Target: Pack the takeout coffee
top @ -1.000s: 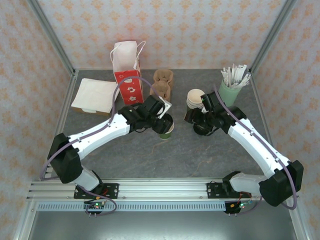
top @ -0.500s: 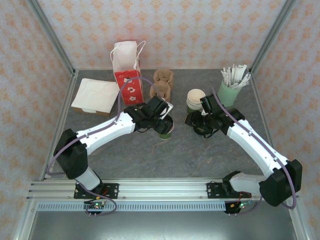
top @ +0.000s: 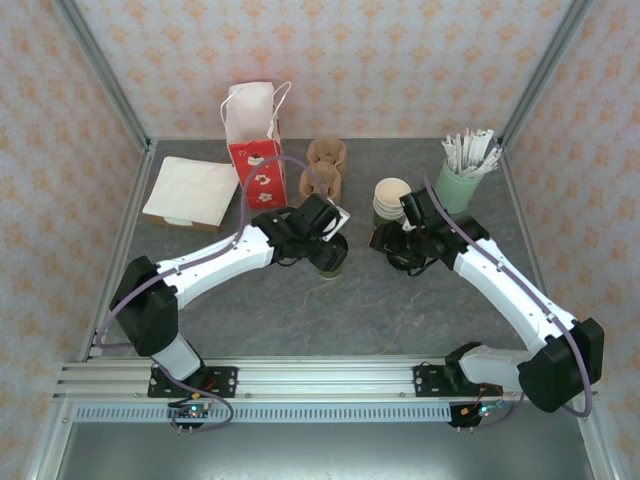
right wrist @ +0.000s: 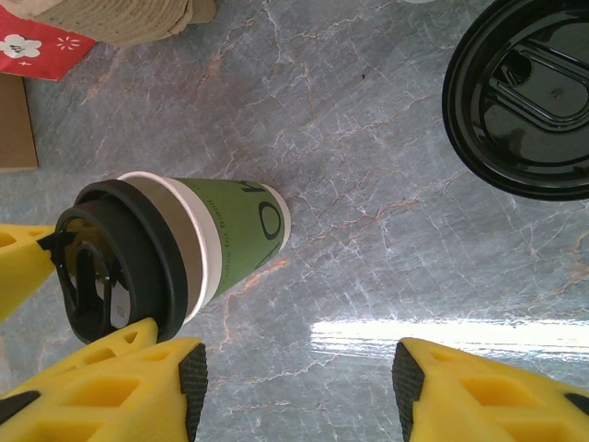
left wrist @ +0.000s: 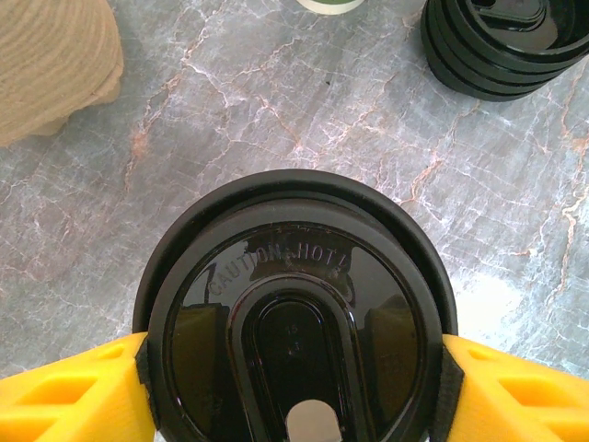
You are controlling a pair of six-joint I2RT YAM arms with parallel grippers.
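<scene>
The grey table (top: 400,300) has room in front but is crowded at the back. The red paper bag (top: 255,150) stands there, with the brown pulp carrier (top: 324,168) just to its right. My takeout coffee cup (right wrist: 216,244) seems to stand on the table near the middle, just in front of that carrier and to the left of the stack of spare lids (right wrist: 529,97).

My left gripper (left wrist: 294,373) holds a loose black lid just above the open cup, one jaw on each side of the lid (left wrist: 294,313). My right gripper (right wrist: 299,382) hangs with its jaws apart over bare table, holding nothing.

What worries me is where I am gripping. My pads (left wrist: 442,396) press the lid's rim, not the paper wall below it. The lid is not snapped on yet, so a lift now would leave the cup behind. Squeezing harder could buckle the rim and let the lid slip. The carrier is also close, so a careless swing toward it could knock it over. The carrier's pockets look snug, so a tilted cup could catch on an edge.
</scene>
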